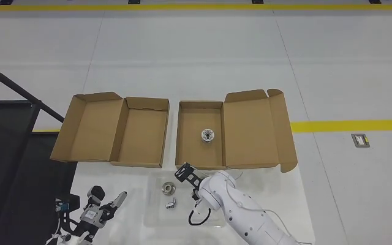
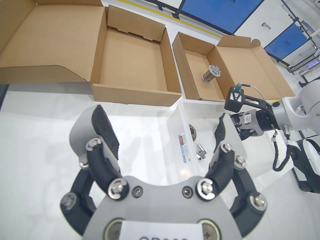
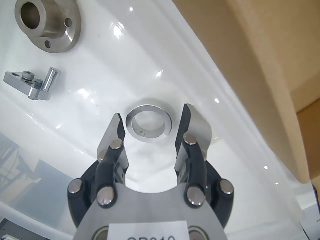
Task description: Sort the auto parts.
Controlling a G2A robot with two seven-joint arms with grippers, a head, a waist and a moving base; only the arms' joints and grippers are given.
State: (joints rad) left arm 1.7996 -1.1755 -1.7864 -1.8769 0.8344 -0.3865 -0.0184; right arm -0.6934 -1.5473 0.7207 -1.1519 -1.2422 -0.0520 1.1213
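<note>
The ring (image 3: 149, 123) is a small, round, silver thing with a big hole in the middle. It is smooth and shiny, and there is a tiny screw hole on the inside of it. It lies flat on the floor of the clear plastic bin (image 2: 180, 126), which sits on the white table (image 2: 50, 138) just in front of the boxes.

The right gripper (image 3: 151, 114) is down in the bin. Its fingers (image 3: 183, 126) are apart, one on each side of the ring. They have black, bumpy pads on shiny metal plates. One finger is just beside the ring, and the other has a little gap.

Two more metal parts lie in the bin. The flange (image 3: 47, 16) is dull grey and round like a hat, with a wide hole in the middle and small holes in its rim. The bracket (image 3: 32, 83) is a flat, bright block with screws and a short pin.

The left gripper (image 2: 161, 116) hangs over the table, off to the side of the bin. Its fingers (image 2: 105, 128) are wide apart with nothing in them.

Two brown cardboard boxes stand open, side by side. The right box (image 1: 187, 138) has a short metal cylinder (image 1: 208, 135) with a toothed top in it. The left box (image 1: 144, 135) has plain brown walls.
</note>
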